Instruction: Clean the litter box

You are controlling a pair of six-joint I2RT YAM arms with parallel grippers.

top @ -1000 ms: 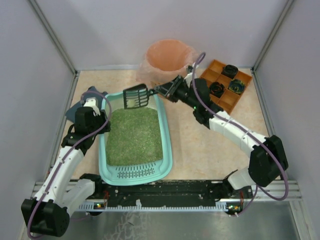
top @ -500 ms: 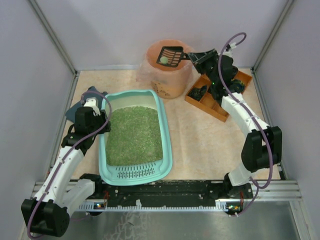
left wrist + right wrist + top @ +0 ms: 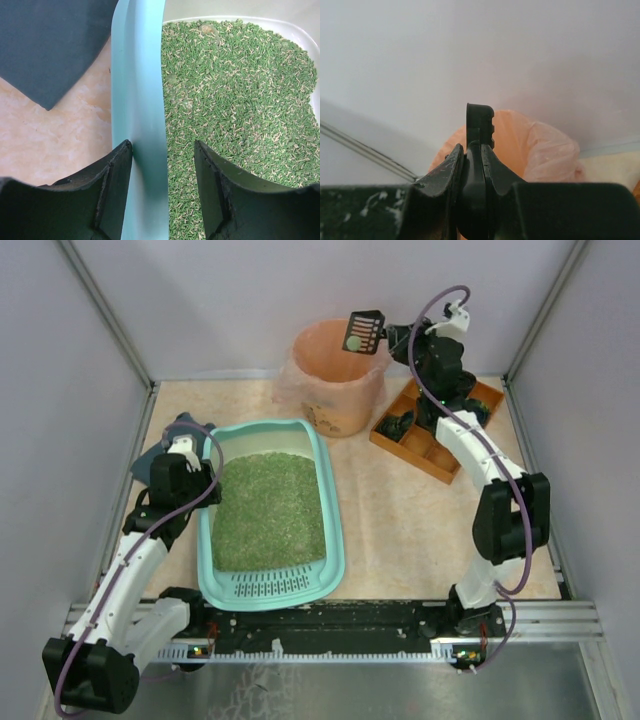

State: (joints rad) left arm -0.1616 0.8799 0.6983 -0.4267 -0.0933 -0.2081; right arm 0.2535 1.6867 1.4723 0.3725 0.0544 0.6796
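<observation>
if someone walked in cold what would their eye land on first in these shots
The big teal litter box, full of green litter, sits at the front left of the table. Behind it, the right gripper holds a black slotted scoop raised over the right rim of the peach-lined bin. The left gripper straddles the box's left rim.

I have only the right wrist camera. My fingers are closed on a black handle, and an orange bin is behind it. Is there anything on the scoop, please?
Observer: Yes. In the top view, the scoop carries one pale lump.
Operator: Is it over the bin?
Observer: It appears to hang above the far right rim of the bin.
Operator: And where is the left arm?
Observer: The left gripper is open, with one finger on each side of the left wall of the litter box.
</observation>
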